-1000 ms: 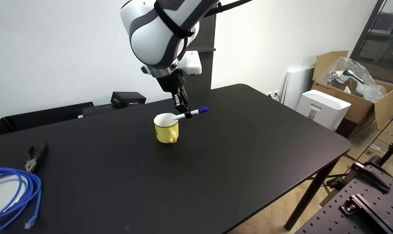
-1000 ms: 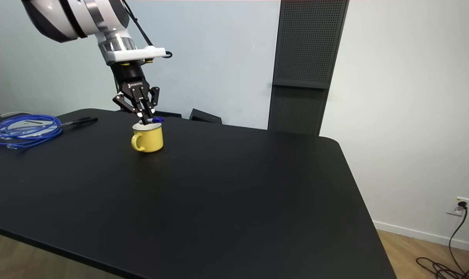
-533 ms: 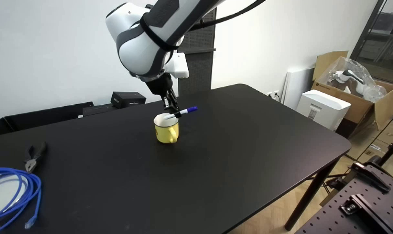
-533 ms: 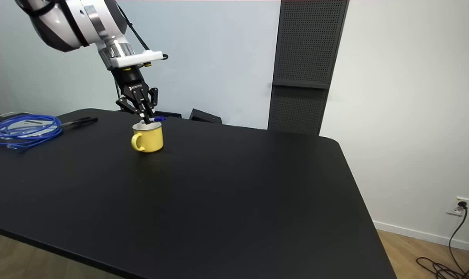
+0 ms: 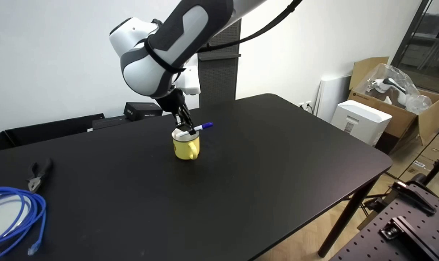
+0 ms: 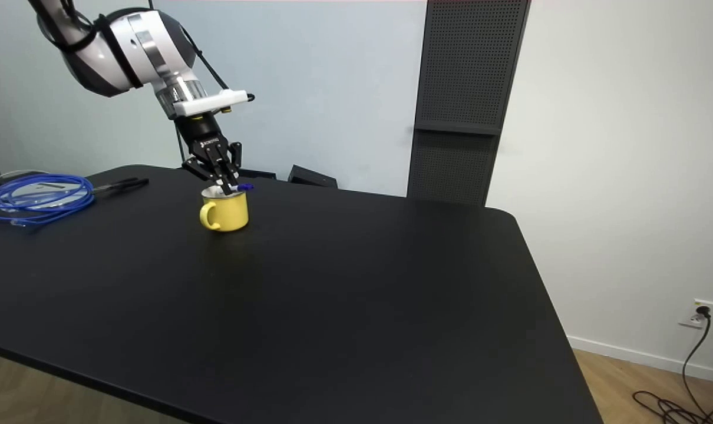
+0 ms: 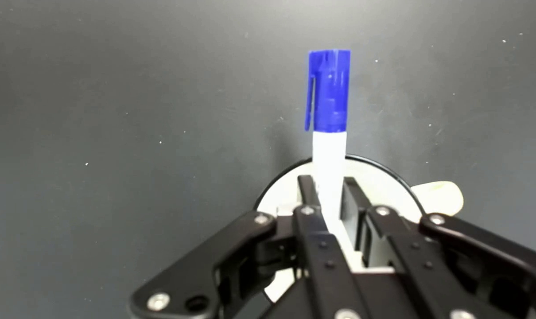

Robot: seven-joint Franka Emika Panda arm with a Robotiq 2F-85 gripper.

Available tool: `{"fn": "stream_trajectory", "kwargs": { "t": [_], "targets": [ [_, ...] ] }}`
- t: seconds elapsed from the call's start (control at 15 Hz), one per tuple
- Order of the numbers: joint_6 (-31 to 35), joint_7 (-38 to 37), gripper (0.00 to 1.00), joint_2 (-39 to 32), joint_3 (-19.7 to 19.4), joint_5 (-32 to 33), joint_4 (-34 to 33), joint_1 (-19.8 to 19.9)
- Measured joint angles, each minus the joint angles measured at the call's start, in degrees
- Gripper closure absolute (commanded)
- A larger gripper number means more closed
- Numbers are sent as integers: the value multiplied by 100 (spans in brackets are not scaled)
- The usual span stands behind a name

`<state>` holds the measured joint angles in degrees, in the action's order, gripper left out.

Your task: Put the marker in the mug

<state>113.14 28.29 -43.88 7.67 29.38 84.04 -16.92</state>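
Observation:
The marker has a white barrel and blue cap; it shows in both exterior views (image 5: 206,125) (image 6: 245,187) and in the wrist view (image 7: 330,102). The yellow mug (image 5: 186,150) stands upright on the table, also seen in the other views (image 6: 225,213) (image 7: 385,184). My gripper (image 5: 191,131) (image 6: 230,191) (image 7: 328,181) is shut on the marker's white barrel, right at the mug's mouth. The marker lies slantwise, cap end higher and beyond the rim, white end over or within the opening. How deep the white end sits is hidden by the fingers.
A dark table (image 5: 241,188) carries everything. Pliers (image 5: 38,175) and a blue coiled cable (image 5: 27,217) lie away from the mug, also in an exterior view (image 6: 38,200). A black box (image 5: 143,111) stands behind the table. The mug's handle (image 7: 438,197) sticks out to one side.
My gripper has moved sideways over the mug and then lower, carrying the marker. The marker's white end has gone from the near rim to across the opening. The mug has not moved.

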Motion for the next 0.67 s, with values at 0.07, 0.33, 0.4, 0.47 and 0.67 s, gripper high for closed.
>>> {"fn": "stream_trajectory", "kwargs": {
  "t": [0.07,0.33,0.4,0.47,0.67],
  "targets": [
    [-37,0,43,-50,-9,0,-86,-17],
    [-172,-20,16,-163,-65,-1,-370,-86],
    [-210,-31,9,-177,-71,-7,-425,-95],
    [-267,-51,1,-188,-72,-11,-483,-101],
    [-482,-166,0,-201,-72,-42,-641,-110]
  ]
}}
